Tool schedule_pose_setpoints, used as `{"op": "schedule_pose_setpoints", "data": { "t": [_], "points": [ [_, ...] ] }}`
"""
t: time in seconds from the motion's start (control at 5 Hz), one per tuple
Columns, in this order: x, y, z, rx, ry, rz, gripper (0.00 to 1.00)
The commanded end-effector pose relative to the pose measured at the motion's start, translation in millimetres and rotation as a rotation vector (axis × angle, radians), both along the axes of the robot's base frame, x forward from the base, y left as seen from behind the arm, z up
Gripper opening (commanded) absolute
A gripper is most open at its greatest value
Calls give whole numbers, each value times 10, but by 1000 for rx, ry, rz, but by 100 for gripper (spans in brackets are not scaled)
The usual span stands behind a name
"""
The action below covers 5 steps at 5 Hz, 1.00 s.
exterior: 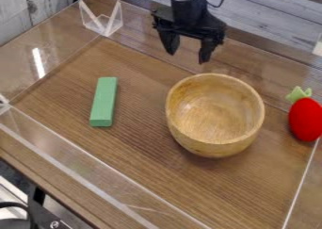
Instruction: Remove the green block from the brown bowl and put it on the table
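The green block [104, 101] lies flat on the table [138, 167] at the left, well apart from the brown bowl [216, 114]. The bowl stands right of centre and its inside shows nothing in it. My gripper [189, 50] hangs over the far part of the table, behind the bowl's far rim, pointing down. Its black fingers [167, 43] are spread open with nothing between them.
A red strawberry-like toy [304, 116] with green leaves sits at the right edge. Low clear acrylic walls [75, 190] edge the table, and a clear bracket [101, 19] stands at the far left corner.
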<state>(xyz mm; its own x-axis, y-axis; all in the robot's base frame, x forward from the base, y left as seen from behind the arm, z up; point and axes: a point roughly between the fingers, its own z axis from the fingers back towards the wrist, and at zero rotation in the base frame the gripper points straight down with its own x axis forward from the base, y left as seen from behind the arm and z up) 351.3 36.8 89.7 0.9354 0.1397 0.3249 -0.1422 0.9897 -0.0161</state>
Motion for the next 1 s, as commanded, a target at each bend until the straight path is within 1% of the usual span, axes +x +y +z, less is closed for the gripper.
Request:
{"op": "schedule_pose_setpoints", "data": {
  "t": [0.0,0.2,0.4,0.8],
  "points": [
    [126,46,237,7,-61,-24,0],
    [132,79,184,9,-59,0,100],
    [103,78,150,6,-56,20,100],
    [227,187,275,-3,-67,37,100]
  ]
}}
